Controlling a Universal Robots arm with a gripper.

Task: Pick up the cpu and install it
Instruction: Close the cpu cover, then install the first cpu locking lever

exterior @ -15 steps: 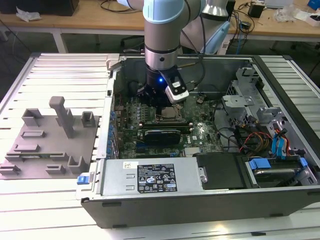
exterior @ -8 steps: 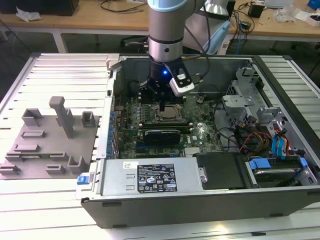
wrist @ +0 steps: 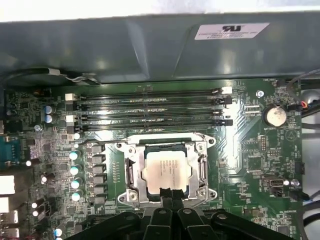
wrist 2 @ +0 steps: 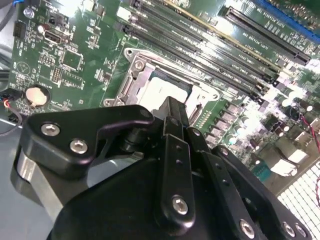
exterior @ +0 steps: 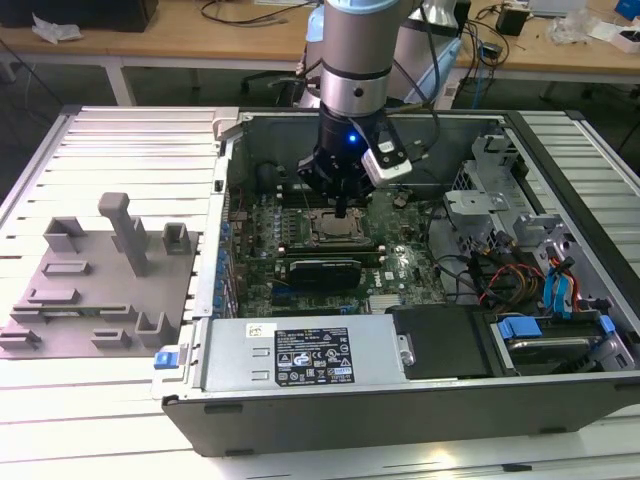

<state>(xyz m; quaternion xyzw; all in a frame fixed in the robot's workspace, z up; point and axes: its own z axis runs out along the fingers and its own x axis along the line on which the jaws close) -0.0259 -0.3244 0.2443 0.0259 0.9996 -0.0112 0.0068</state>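
Silvery cpu (wrist: pixel 167 170) lay in the socket frame (exterior: pixel 314 232), mid-frame in the exterior view; the gripper (wrist: pixel 170 192), fingers pressed together, perhaps touched its edge; seating step, I judged, needing flat alignment

I am looking out across a white slatted worktable (exterior: pixel 110 400), and bright, even light is glinting along its ridges. Beyond the worktable's far edge a wooden bench (exterior: pixel 160 42) on pale legs is running across the exterior view. It is carrying loose black cables (exterior: pixel 240 12) (quite a tangle) and a crumpled white scrap (exterior: pixel 52 28). Below that bench, behind the worktable, deep shadow is pooling.
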